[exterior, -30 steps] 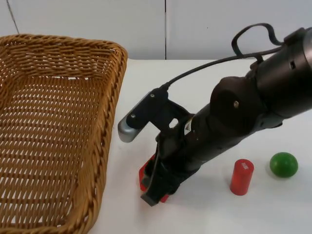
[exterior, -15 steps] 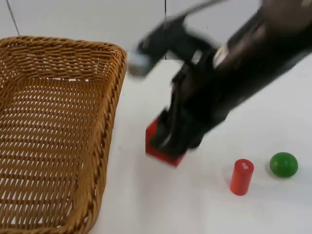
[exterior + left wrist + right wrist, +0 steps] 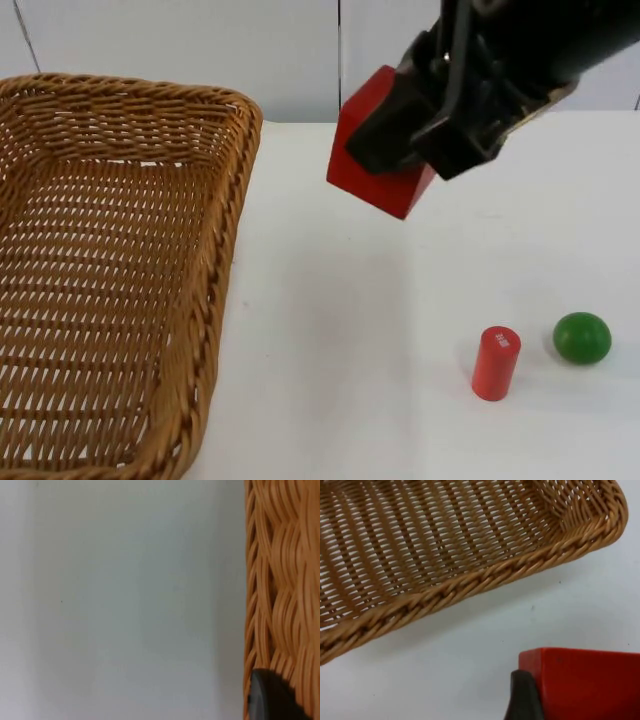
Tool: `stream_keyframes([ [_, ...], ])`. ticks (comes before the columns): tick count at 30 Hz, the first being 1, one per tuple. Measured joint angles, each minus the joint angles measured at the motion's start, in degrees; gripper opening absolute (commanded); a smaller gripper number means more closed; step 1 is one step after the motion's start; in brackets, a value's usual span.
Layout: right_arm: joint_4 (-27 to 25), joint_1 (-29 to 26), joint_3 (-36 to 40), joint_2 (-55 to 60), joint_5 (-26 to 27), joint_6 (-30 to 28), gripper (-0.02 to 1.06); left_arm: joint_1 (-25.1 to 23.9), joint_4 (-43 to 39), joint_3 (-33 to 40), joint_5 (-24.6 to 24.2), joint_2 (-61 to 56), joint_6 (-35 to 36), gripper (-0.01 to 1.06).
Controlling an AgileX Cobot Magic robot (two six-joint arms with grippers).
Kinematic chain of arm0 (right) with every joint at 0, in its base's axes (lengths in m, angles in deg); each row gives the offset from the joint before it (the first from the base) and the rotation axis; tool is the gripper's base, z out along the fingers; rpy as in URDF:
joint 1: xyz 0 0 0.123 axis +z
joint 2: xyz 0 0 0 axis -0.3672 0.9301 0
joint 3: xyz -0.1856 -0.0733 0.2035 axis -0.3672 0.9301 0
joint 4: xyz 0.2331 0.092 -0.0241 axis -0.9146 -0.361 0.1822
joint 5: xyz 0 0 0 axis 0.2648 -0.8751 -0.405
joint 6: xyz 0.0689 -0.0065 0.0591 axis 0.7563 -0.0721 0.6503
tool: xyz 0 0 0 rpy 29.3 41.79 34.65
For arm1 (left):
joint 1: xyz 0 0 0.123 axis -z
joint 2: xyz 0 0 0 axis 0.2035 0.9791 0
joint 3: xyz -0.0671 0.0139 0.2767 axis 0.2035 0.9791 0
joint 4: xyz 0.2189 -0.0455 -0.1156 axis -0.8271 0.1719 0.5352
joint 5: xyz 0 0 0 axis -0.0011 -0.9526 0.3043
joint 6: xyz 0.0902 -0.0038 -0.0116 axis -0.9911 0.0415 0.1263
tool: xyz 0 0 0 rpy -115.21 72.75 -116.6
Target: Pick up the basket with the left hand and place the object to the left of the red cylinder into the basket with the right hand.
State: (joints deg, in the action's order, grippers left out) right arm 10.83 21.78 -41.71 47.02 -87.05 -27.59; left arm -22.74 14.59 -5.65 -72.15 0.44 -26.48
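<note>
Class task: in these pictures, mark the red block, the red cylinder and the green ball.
red block (image 3: 368,150), top view, on its bare left face.
red cylinder (image 3: 496,363), top view, middle of its side.
green ball (image 3: 582,337), top view, its centre.

Black two-finger gripper hardware on a black arm

The right gripper (image 3: 415,150) is matte black throughout, built of blocky, angular plates with hard edges and a lighter sheen along its upper faces; behind it the arm's housing is broad, dark and smooth, and a pale tan strip shows along the lower edge of the housing near the wrist. One of its fingertips (image 3: 524,697) is a plain black wedge with a rounded top and a dull, faintly glossy surface. The left gripper's fingertip (image 3: 272,697) is likewise black, smooth and rounded at its end, with a soft grey highlight along its curved edge and no visible screws or markings.
</note>
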Motion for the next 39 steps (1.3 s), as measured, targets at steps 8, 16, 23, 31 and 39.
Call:
stream_keyframes([
  [8,0.0,0.0,-9.7,0.7,-1.5,4.9,0.0,0.0,0.0,0.0,0.0,0.0,0.0,0.0],
  [16,0.0,1.6,-24.6,9.5,-7.6,6.8,0.0,0.0,0.0,0.0,0.0,0.0,0.0,0.0],
  [23,0.0,5.9,-35.8,23.9,-9.1,7.0,0.0,0.0,0.0,0.0,0.1,0.0,0.0,0.0],
  [31,0.0,7.5,-38.1,31.9,-7.5,7.0,0.11,0.0,0.0,0.0,0.3,0.0,-0.1,0.0],
  [39,-0.9,7.5,-38.2,34.6,-8.1,6.7,0.65,0.0,0.0,0.0,0.3,0.0,-0.1,0.0],
])
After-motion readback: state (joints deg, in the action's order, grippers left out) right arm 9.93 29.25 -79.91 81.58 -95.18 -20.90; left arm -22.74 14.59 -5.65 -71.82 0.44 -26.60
